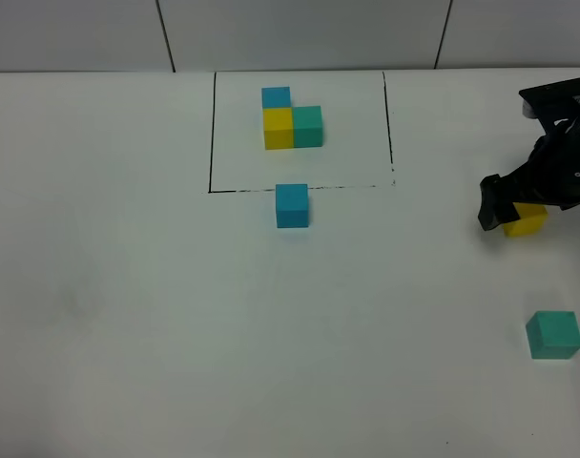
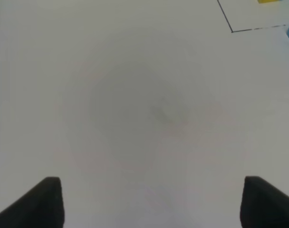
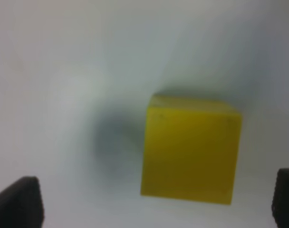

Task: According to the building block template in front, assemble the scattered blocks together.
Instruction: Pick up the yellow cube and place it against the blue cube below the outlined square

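Right wrist: yellow block (image 3: pixel 189 152) sits on the table (image 3: pixel 63 71) between the right gripper (image 3: pixel 151 202) jaws, off-centre toward one finger, touching neither as far as I can see. Jaws wide, nothing held. Reads as lining up for a pick: straddling the block so the fingers can close on opposite faces. It's a cube, so no long axis; side faces look roughly square to the fingers, slight skew, view is blurred. Exterior high: teal block (image 1: pixel 554 334) lies outside those jaws, near but apart. Blue block (image 1: pixel 292 205) is well away from them, just beside the template (image 1: pixel 292 119) frame line. Left gripper (image 2: pixel 156 199): jaws wide, only bare table between them, probably parked to leave the right arm room.
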Tool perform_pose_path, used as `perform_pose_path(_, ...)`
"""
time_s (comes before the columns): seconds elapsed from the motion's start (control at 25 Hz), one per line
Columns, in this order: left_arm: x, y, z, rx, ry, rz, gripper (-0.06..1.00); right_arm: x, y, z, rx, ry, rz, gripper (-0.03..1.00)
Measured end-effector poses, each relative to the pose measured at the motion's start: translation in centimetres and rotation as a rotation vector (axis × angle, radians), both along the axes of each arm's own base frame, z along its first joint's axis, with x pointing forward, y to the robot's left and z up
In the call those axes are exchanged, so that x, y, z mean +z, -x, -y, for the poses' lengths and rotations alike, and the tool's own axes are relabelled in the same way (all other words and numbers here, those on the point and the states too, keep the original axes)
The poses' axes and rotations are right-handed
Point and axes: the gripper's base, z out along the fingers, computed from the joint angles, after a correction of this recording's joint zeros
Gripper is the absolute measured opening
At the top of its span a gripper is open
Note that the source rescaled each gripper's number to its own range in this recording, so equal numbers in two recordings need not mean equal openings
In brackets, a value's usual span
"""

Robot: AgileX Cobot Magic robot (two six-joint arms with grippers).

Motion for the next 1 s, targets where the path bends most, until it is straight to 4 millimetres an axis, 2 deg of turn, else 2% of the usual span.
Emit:
perform_pose_path(0.2,0.0,0.0,0.0,0.000,0.000,0.000,0.87,-1.4,-0.4,0.0,-0.001,0.006,-0.006,0.90)
perform_pose_path(0.36,0.0,0.0,0.0,0.001,0.001,0.000,0.87,-2.3,-0.5,0.1,0.001,0.011,-0.018,0.76)
perform_pose_path(0.48,0.0,0.0,0.0,0.000,0.000,0.000,0.87,-2.5,-0.6,0.1,-0.001,0.011,-0.016,0.56)
perform_pose_path(0.56,0.0,0.0,0.0,0.000,0.000,0.000,0.87,-2.4,-0.6,0.1,-0.004,0.011,-0.014,0.34)
perform_pose_path(0.64,0.0,0.0,0.0,0.000,0.000,0.000,0.87,-2.4,-0.6,0.1,-0.016,0.010,-0.014,0.07)
perform_pose_path(0.68,0.0,0.0,0.0,0.000,0.000,0.000,0.87,-2.4,-0.6,0.1,-0.024,0.009,-0.017,0.01)
perform_pose_path(0.88,0.0,0.0,0.0,0.000,0.000,0.000,0.87,-1.4,-0.9,-0.2,-0.079,0.024,-0.036,0.01)
perform_pose_path(1.0,0.0,0.0,0.0,0.000,0.000,0.000,0.87,0.7,-0.4,-2.0,-0.122,0.045,-0.020,0.01)
